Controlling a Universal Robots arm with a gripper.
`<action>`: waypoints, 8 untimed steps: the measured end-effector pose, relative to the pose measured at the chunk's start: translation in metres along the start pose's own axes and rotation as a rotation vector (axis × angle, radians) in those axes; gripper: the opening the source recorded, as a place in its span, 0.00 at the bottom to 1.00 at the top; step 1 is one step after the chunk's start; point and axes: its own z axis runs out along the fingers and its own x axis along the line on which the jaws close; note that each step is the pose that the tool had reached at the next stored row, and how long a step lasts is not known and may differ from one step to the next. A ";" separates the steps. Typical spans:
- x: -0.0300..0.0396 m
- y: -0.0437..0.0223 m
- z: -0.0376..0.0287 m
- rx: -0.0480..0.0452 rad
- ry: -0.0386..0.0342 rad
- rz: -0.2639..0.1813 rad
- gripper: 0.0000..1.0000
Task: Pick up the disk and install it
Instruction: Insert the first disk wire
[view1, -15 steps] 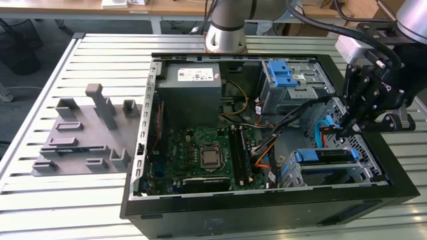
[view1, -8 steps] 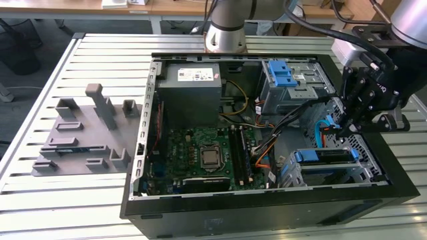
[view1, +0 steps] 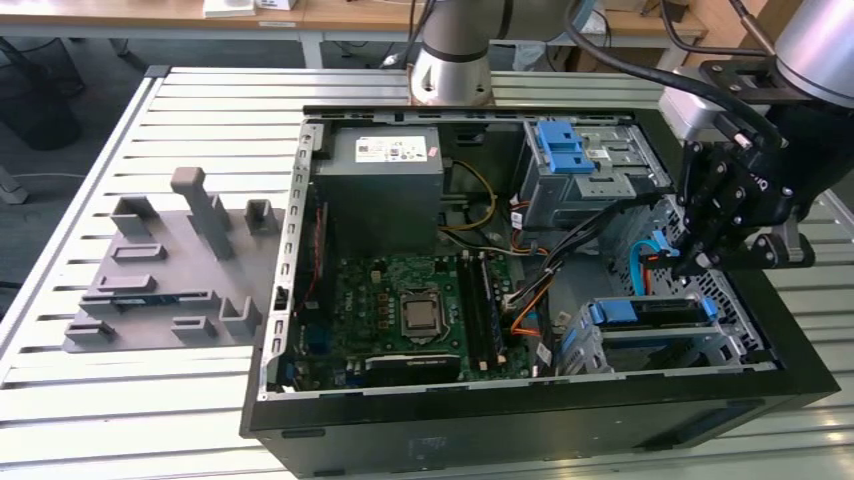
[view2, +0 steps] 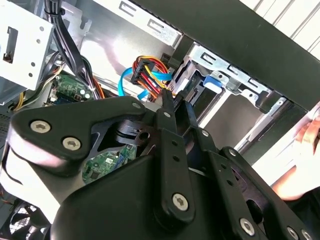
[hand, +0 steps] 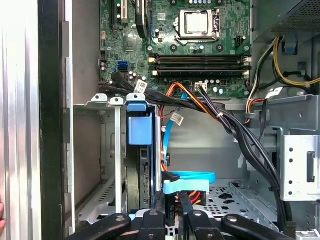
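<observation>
The gripper (hand: 172, 220) hung low inside the open computer case (view1: 534, 415), its black fingers (view2: 167, 107) drawn close together with nothing between them. Just beyond the tips sat the disk (hand: 139, 165), standing on edge in its blue carrier inside the metal drive cage (view1: 667, 335), so it was already seated there, near the gripper but not held. Further in, the bundled cables (hand: 200, 107) crossed toward the motherboard (view1: 414, 310). Outside the case, a grey fixture (view1: 167, 270) lay on the desk (view1: 160, 400).
</observation>
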 end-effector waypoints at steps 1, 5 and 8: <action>0.0000 0.0000 0.0005 0.0003 0.0010 0.000 0.25; 0.0000 0.0000 0.0010 0.0005 0.0017 0.000 0.17; 0.0000 0.0000 0.0014 0.0000 -0.0128 0.001 0.16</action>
